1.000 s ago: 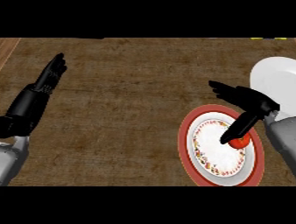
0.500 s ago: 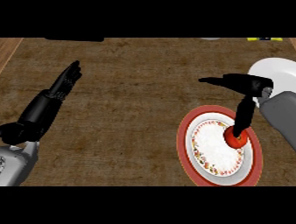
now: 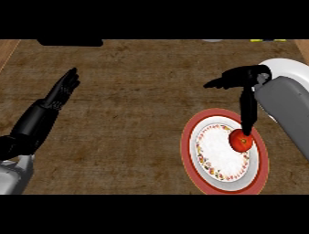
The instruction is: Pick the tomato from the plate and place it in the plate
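I see the tomato (image 3: 241, 141) lying on the red-rimmed plate (image 3: 192, 155), on the right half of its patterned white centre, close to the rim on that side. The tomato is whole and red, and it rests on the plate's surface.

My right hand (image 3: 246, 82) hangs above the tomato. Its thumb points straight down, stretched out, and its tip meets the top of the tomato or sits just on it; I cannot tell whether it presses it. The fingers stick out sideways, away from the tomato and toward the middle of the counter (image 3: 130, 91). Nothing curls round the tomato, so the hand is spread rather than pinching. The grey right forearm (image 3: 295, 114) comes in to the right of the tomato and stays clear of the red-rimmed plate's edge.

Beyond the tomato, up and to the right, I can see a plain white plate (image 3: 295, 68), half hidden behind my right forearm and hand.

Well apart from the tomato, on the far left of the brown counter, my left hand (image 3: 61, 91) rests with fingers straight and together, pointing up the view, touching nothing.
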